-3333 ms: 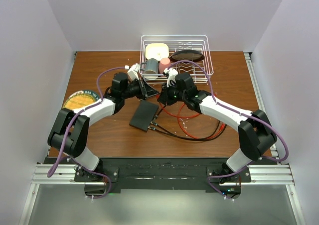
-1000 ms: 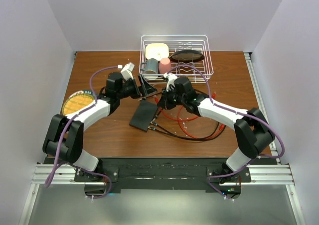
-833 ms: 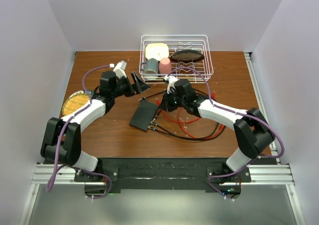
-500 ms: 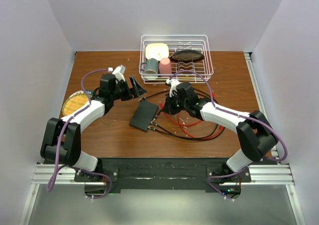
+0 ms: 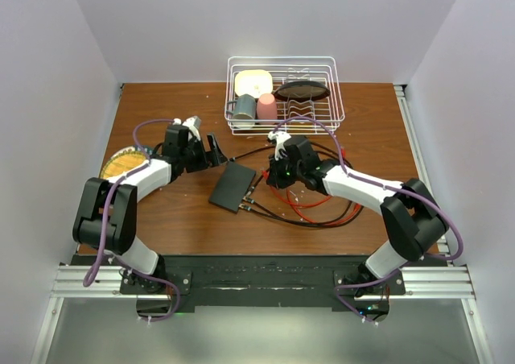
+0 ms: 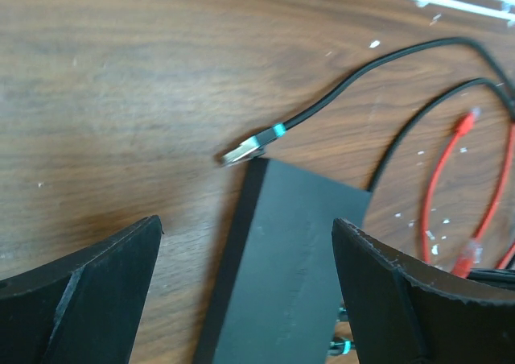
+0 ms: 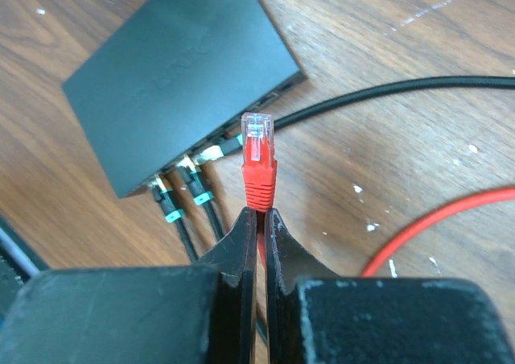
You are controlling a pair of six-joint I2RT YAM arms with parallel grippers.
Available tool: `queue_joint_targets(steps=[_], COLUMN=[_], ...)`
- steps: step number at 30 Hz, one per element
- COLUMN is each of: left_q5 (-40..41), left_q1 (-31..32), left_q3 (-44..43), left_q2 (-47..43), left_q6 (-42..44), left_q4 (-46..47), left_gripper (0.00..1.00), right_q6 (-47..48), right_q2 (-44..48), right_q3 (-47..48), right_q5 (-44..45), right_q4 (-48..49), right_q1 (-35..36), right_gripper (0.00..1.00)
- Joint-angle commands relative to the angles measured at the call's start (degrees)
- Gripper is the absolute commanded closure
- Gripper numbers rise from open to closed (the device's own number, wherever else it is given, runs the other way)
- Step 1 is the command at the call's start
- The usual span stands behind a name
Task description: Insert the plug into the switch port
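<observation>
- The red plug [image 7: 258, 159] is clamped by its rubber boot in the right pincer [image 7: 259, 219]. Its clear head is left free beyond the tips, and it is held just right of the switch [image 7: 177, 82].
- The switch is laid flat in the middle of the worktop [image 5: 161, 211], between the two arms. Its port edge is turned near-right, and black cables [image 7: 181, 211] are already seated there.
- The left pincer [image 6: 244, 243] is spread wide and empty, and is hung over the switch's far end.
- The plug is judged light and rigid, with a brittle latch, so the boot is the place to be gripped. The head may be twisted by the springy red cable [image 7: 434, 219].
- The switch is judged light and easily slid. It is best braced across its plain sides, away from the ports.
</observation>
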State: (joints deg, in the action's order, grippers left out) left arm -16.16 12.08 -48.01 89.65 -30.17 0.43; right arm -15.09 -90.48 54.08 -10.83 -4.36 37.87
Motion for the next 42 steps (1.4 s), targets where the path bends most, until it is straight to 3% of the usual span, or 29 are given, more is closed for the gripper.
queue_joint_targets(steps=[1,30,42], left_q5=[0.78,-5.99,-7.13], left_q1=[-0.47,-0.39,-0.39], left_q3=[-2.79,-2.35,-2.62], left_q2=[1.76,3.08,2.46], left_q6=[2.49,2.05,1.35], left_q4=[-0.07,1.16,1.07], left_gripper=[0.08,0.10,0.10], right_q6=[2.78,5.07,1.56], right_q2=[-1.01,-16.82,-24.48], right_q3=[3.74,18.32,23.43], right_q5=[2.57,3.36,10.21], right_q4=[-2.75,-7.94,-14.80], right_q1=[0.28,0.54,0.89], right_gripper=[1.00,1.00,1.00])
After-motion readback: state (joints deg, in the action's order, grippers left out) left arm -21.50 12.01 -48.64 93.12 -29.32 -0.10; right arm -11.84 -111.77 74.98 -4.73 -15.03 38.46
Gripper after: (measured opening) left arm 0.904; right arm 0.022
